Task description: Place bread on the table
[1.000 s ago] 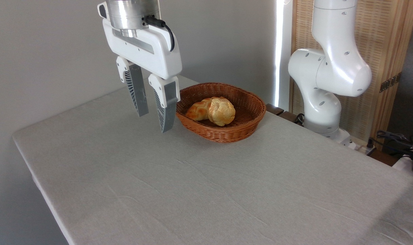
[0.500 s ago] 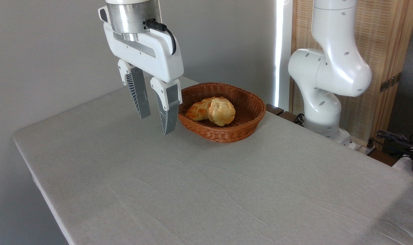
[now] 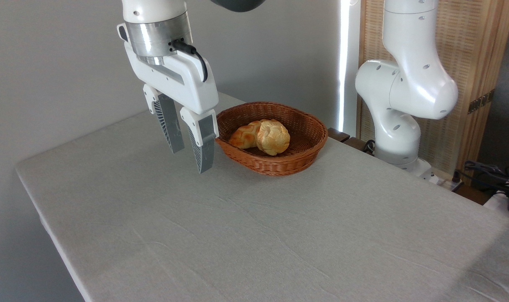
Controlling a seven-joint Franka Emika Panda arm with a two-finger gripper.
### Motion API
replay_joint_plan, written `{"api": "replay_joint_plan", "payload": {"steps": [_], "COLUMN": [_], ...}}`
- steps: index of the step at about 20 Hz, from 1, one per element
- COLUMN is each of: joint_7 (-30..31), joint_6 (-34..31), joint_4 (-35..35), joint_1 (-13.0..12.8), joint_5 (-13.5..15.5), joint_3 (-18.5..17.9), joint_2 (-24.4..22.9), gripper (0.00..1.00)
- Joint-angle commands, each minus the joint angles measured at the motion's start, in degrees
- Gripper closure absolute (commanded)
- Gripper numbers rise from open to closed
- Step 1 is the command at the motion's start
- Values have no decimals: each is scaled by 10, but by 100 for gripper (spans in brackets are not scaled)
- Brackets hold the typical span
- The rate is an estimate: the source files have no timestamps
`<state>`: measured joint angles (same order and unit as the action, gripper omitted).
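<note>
1. Judging by its looks, the bread (image 3: 273,137) is probably light and somewhat soft or crushable, with a dry, rough crust that should not slip easily; whether it is real or a stiff replica cannot be told from this view.
2. Taking hold across its widest part, one finger on each flank of the dome, seems the safest choice, with only gentle pressure so the crust does not dent.
3. Its left flank touches the braided loaf (image 3: 244,135), so a finger may have little room to slip in on that side; closing along the free front-to-back line looks easier.
4. It is a small round bun, golden-yellow, paler on top, with a cracked, bumpy crust.
5. It lies inside the wicker basket (image 3: 305,157), roughly at the middle, leaning against the longer, browner loaf on its left.
6. The basket is brown, oval and shallow-walled, standing near the far edge of the bench (image 3: 254,235), which is covered in light grey-beige, slightly wrinkled cloth.
7. The gripper (image 3: 190,151) hangs over the cloth just left of the basket's rim, fingers pointing down and spread apart with nothing between them, clear of the bun.
8. A reach to the right, over the rim, is what I judge comes next.
9. The arm's white base (image 3: 399,121) stands beyond the basket at the right.
</note>
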<state>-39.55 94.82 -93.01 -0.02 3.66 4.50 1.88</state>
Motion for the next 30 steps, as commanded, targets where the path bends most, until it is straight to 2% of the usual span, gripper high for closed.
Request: {"api": "replay_joint_plan", "payload": {"steps": [1, 5, 12, 16, 20, 24, 27, 30], "joint_7": [4, 2, 1, -1, -6, -9, -11, -12], "joint_6": [-11, -10, -10, -5, 14, 27, 40, 42], "joint_4": [16, 14, 7, -23, -82, -125, -187, -245], "joint_1": [-1, -1, -1, -2, -4, -19, -43, -74], "joint_5": [10, 12, 12, 13, 12, 13, 19, 48], "joint_3": [-2, 11, 12, 18, 24, 25, 25, 24], "joint_2": [4, -1, -9, -27, -75, -114, -157, -216], "gripper": [0, 0, 0, 0, 0, 0, 0, 0]}}
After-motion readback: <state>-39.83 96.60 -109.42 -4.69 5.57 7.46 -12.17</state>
